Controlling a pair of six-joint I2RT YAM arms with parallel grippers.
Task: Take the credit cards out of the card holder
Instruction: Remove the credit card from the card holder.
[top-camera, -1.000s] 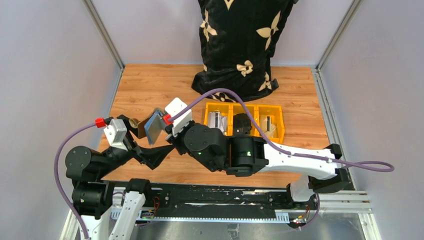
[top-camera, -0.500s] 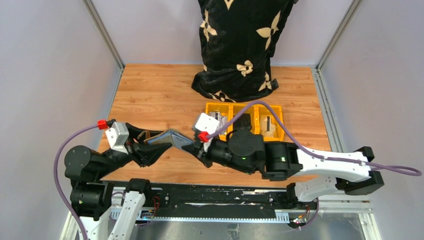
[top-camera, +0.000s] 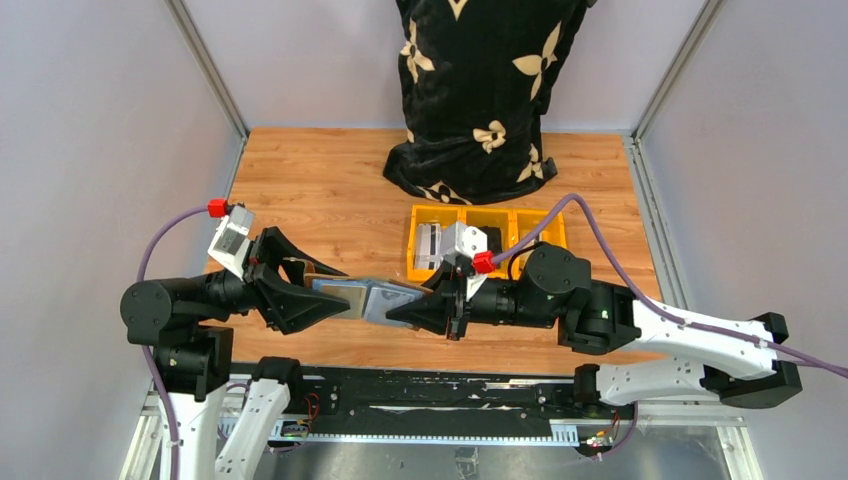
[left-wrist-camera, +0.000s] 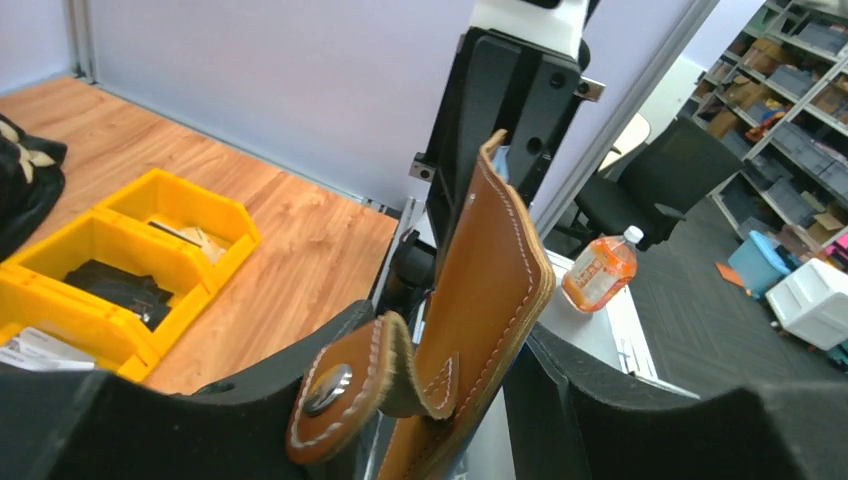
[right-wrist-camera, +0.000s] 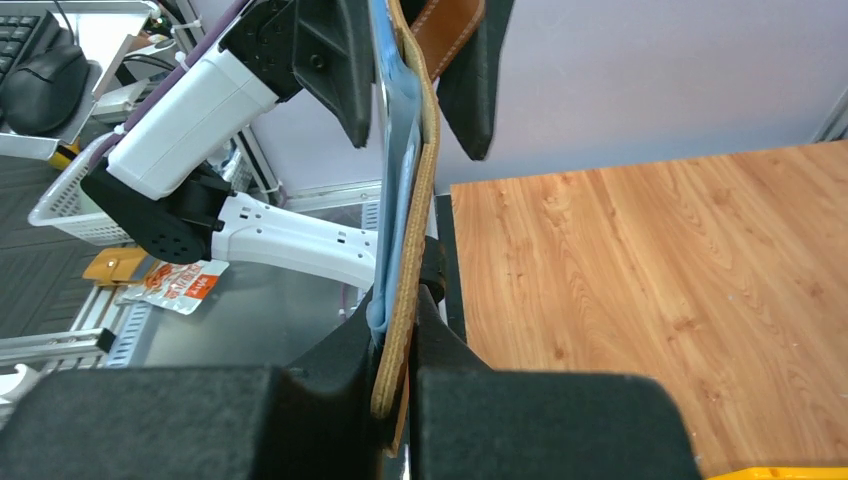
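The right gripper (top-camera: 392, 312) is seen pinched tight on one edge of the card holder (top-camera: 365, 297); in the right wrist view the brown edge is clamped between its fingers. The left gripper (top-camera: 338, 298) is closed about halfway onto the opposite end, its fingers around it but still closing, not yet gripping. The holder is thus held by the right arm only in the air, near and to the left of the yellow bins (top-camera: 441, 209), above the table (top-camera: 300, 180).

The holder is turned edge-on to the right wrist camera. Its strap with the metal snap (left-wrist-camera: 345, 385) is seen hanging loose, so it is judged unfastened. A grey-blue layer (right-wrist-camera: 385, 200) is seen lying flat against the brown leather; whether it is a card or the lining cannot be told.

Progress is judged early. The holder is lifted and secured at the right gripper's end only, but no card is seen drawn out or free of it. Pulling the cards out is left to be done. Something pale lies in the leftmost bin and something dark in the middle one, but none can be made out as cards.

Beyond the bins, a black bag with cream flower marks (top-camera: 480, 90) is stood against the far wall.
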